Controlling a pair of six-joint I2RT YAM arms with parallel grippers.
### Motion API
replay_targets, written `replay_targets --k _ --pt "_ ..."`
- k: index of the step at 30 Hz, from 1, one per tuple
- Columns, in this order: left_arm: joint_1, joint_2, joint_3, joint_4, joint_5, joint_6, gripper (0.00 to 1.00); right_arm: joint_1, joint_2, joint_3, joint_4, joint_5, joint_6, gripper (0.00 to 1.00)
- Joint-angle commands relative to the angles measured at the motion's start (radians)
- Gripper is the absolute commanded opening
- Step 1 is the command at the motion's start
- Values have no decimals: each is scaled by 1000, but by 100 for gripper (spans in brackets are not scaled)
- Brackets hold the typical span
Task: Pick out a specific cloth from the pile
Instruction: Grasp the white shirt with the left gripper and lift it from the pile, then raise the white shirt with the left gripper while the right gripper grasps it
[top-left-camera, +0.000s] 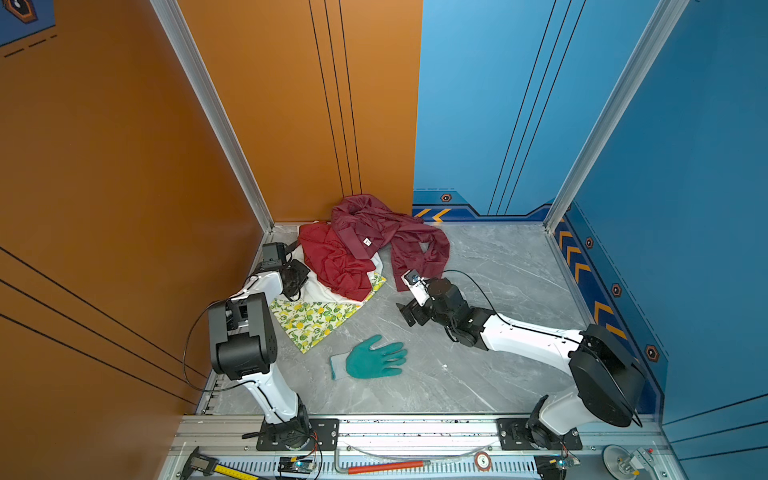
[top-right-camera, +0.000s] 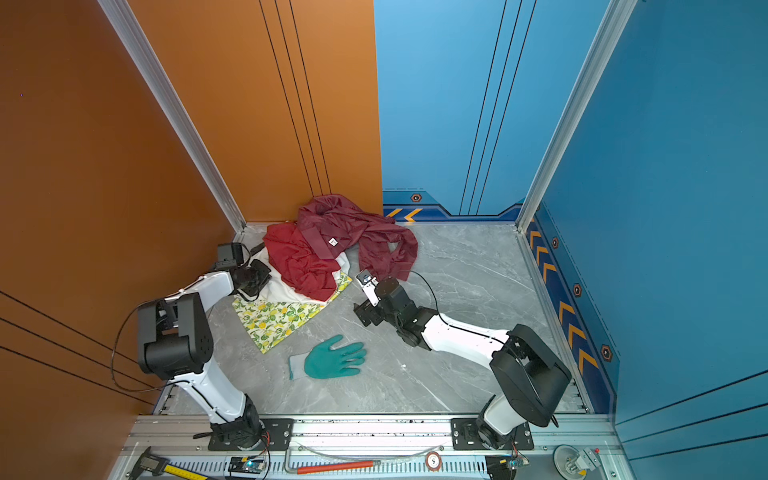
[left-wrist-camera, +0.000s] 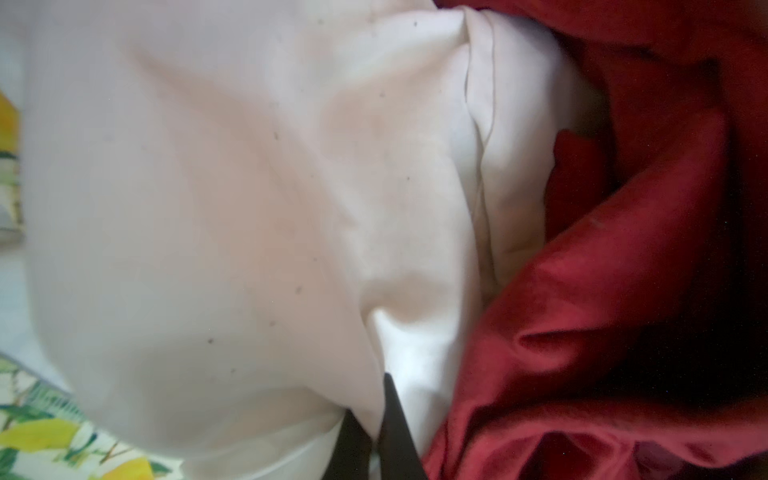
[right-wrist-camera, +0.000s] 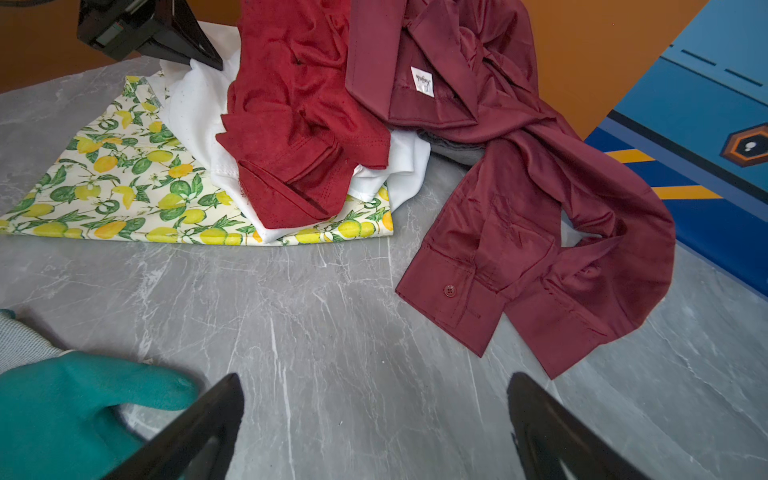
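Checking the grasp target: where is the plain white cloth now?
In both top views the white cloth lies left of centre, under the red cloth and on the lemon-print cloth, pinched by the left gripper.

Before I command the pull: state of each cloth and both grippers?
left gripper: shut on the white cloth.
right gripper: open, empty.
white cloth: lying under the red cloth.
red cloth: crumpled on top.
maroon shirt: crumpled, sleeves spilling onto the table.
lemon-print cloth: flat, at the bottom.
glove: flat, lying alone.

Teal glove (top-left-camera: 374, 359) flat on grey marble tabletop (top-left-camera: 498, 266), orange wall (top-left-camera: 104, 166), blue wall (top-left-camera: 478, 104), red-handled metal bar (top-left-camera: 386, 466)
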Motion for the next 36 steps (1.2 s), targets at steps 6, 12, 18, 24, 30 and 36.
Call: replay_targets --k 6,12,18,24,30,36 --pt "-11 -130 112 -78 -65 39 0 -16 -12 18 -6 27 15 100" --pt "-11 -183 237 -133 -113 53 0 -25 -16 30 -18 26 17 100" --pt "-12 -200 345 -168 -134 61 0 -32 -19 32 -21 24 20 100" --pt "-11 -215 435 -174 -163 41 0 -33 -24 34 -24 19 30 100" --pt "-13 -229 534 -176 -199 7 0 -35 -33 37 -24 11 45 100" --pt "-29 -232 638 -183 -205 -3 0 -37 -29 61 -35 2 63 100"
